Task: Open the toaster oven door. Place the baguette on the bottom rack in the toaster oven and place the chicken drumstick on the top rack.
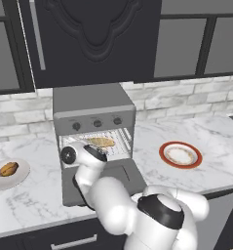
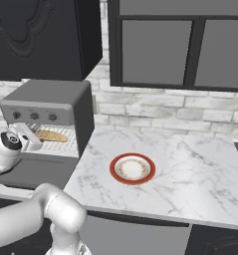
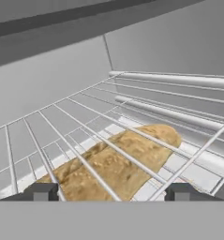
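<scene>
The grey toaster oven [image 1: 91,102] [image 2: 51,97] stands on the counter with its door [image 1: 128,176] [image 2: 36,172] folded down flat. Inside it lies the tan baguette [image 1: 102,142] [image 2: 51,135] [image 3: 118,161]. In the hand view the wires of the top rack [image 3: 85,117] cross over the loaf, which rests on the bottom rack [image 1: 122,148] beneath. My gripper [image 1: 104,155] [image 2: 39,144] [image 3: 112,193] is at the oven mouth, just in front of the baguette, open and holding nothing. The chicken drumstick [image 1: 7,169] lies on a white plate [image 1: 21,177] at the far left.
A red-rimmed plate [image 1: 180,155] [image 2: 133,169] with nothing on it sits on the marble counter to the right of the oven. Dark wall cabinets [image 1: 93,39] hang above the oven. The lowered door juts out toward the counter's front edge.
</scene>
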